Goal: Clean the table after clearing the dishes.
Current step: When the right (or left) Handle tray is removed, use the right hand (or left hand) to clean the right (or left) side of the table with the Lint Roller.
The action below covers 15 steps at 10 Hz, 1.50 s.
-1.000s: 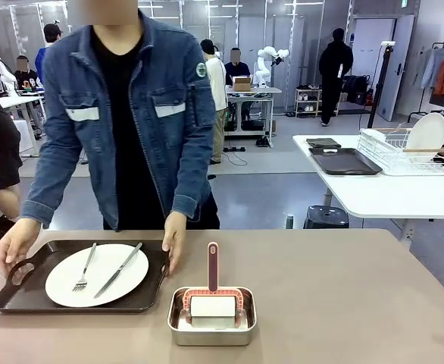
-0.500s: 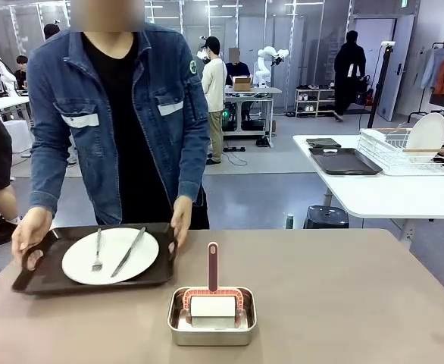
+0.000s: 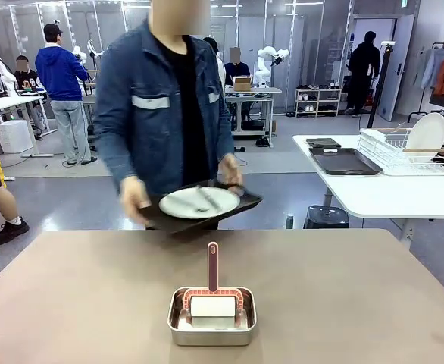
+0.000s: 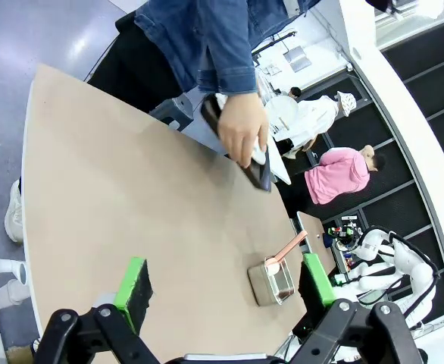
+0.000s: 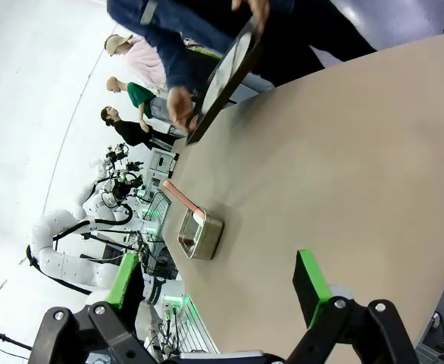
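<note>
A person (image 3: 169,98) is holding a tray (image 3: 246,202) with a plate (image 3: 199,202) in the air beyond the surface's (image 3: 343,288) far edge. Its long axis is running left to right, with the right end slightly higher. The left fingers (image 4: 133,282) and right fingers (image 5: 311,277) are hanging wide apart, empty.

A wide taupe-brown matte tabletop (image 3: 343,288) is shown plain, with no pattern. A dark brown rectangular tray (image 3: 246,202) is seen with a round white plate (image 3: 195,205) and silver-grey metal cutlery (image 3: 207,199). A small rectangular steel pan (image 3: 211,336) is rendered in shiny silver. A white roller (image 3: 212,305) is framed in dusty red, and its long dusty-red handle (image 3: 212,265) is marked by a pale stripe. A mid-blue denim jacket (image 3: 131,129) with pale bands across the chest pockets is worn over a black shirt (image 3: 184,114). The left gripper (image 4: 226,284) and right gripper (image 5: 216,282) are coloured black, with bright green pads (image 4: 133,292).
</note>
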Each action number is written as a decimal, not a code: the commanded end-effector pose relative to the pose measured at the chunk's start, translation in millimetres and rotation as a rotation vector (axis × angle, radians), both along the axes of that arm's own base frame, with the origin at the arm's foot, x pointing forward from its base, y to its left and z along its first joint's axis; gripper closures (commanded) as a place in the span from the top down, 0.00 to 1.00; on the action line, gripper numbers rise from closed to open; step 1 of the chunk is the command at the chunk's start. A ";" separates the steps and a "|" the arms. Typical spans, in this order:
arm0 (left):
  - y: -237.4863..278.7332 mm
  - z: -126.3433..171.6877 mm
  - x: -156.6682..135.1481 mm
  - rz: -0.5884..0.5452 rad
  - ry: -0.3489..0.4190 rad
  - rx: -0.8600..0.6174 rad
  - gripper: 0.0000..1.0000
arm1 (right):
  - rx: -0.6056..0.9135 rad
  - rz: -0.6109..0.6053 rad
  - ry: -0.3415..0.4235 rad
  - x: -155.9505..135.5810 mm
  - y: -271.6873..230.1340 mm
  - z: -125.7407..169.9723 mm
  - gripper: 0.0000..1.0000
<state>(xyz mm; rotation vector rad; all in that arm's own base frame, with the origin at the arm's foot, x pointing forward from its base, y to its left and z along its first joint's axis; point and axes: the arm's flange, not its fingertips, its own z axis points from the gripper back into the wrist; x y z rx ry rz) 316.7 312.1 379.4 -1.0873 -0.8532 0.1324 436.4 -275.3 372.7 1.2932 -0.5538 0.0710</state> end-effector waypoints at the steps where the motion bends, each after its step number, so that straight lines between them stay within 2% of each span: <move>1: -15.1 12.0 3.3 -0.024 -0.034 0.044 1.00 | -0.010 -0.005 0.002 -5.0 3.7 1.7 1.00; 2: -28.8 20.4 10.0 -0.045 -0.064 0.086 1.00 | -0.010 -0.005 0.002 -5.0 3.7 1.7 1.00; 4: -71.3 33.1 24.4 -0.109 -0.079 0.154 1.00 | -0.010 -0.005 0.002 -5.0 3.7 1.7 1.00; 7: -167.3 52.1 44.6 -0.230 -0.138 0.254 1.00 | -0.010 -0.005 0.002 -5.0 3.7 1.7 1.00; 11: -316.3 54.1 65.8 -0.406 -0.218 0.333 1.00 | -0.010 -0.005 0.002 -5.0 3.7 1.7 1.00; 12: -349.2 59.9 68.9 -0.467 -0.241 0.360 1.00 | -0.010 -0.005 0.002 -5.0 3.7 1.7 1.00; 15: -421.7 90.2 92.0 -0.671 -0.291 0.559 1.00 | -0.010 -0.005 0.002 -5.0 3.7 1.7 1.00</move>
